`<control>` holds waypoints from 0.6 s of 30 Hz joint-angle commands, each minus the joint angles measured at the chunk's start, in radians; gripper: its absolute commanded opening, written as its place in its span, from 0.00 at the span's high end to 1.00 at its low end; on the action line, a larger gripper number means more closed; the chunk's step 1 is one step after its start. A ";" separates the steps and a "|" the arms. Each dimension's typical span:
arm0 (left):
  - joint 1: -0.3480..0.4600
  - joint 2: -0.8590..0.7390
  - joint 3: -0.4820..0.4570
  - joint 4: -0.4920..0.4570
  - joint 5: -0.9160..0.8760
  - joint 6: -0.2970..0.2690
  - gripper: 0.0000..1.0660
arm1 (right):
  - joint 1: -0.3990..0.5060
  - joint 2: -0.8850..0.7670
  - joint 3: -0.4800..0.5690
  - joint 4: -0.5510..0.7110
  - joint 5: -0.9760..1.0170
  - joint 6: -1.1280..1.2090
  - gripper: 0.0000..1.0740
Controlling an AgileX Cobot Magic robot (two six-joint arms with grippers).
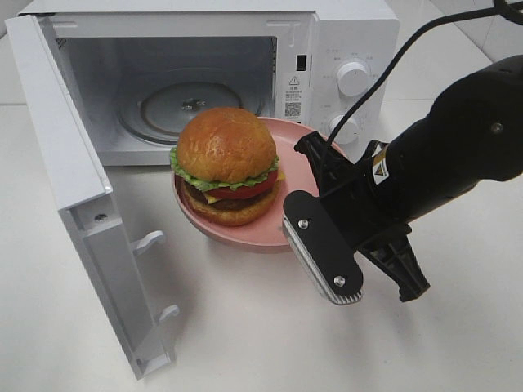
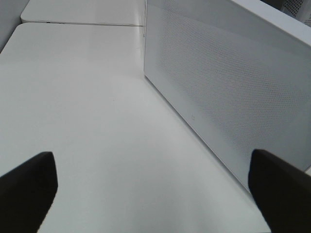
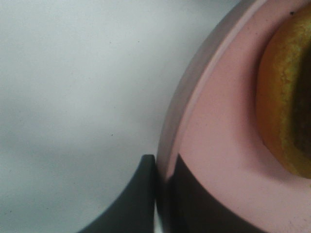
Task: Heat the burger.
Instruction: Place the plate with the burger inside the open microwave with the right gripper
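Fingers of the right arm (image 3: pixel 131 204) are clenched on the rim of the pink plate (image 3: pixel 218 145). One dark finger lies against the outside of the rim and the other presses on the pink surface inside it. In the high view this arm reaches in from the right and meets the plate at its near right edge. Whether the plate rests on the table (image 1: pixel 327 351) or is lifted off it cannot be told.

The burger (image 1: pixel 226 163) stands upright on the plate, towards the side away from the clenched fingers. Its glossy bun is on top, with lettuce, tomato, cheese and patty stacked beneath. In the right wrist view only the edge of its lower bun shows, apart from the gripped rim. Burger and plate are outside the microwave (image 1: pixel 327 49), just in front of its open cavity. The glass turntable (image 1: pixel 192 106) inside lies bare. The door (image 1: pixel 82 204) is swung wide to the left of the high view, and two dials (image 1: pixel 353 77) sit on the panel to the right of the cavity.

The left fingers (image 2: pixel 26 187) are spread wide and hold nothing. They hang above the white table beside a white panel with a fine dotted pattern (image 2: pixel 228 97).
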 commanded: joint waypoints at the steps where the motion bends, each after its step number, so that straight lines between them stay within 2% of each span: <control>1: 0.002 -0.017 0.001 -0.005 -0.002 -0.002 0.06 | 0.021 0.026 -0.050 -0.005 -0.060 0.015 1.00; 18: 0.002 -0.017 0.001 -0.005 -0.002 -0.002 0.06 | 0.025 0.158 -0.220 -0.022 -0.055 0.089 1.00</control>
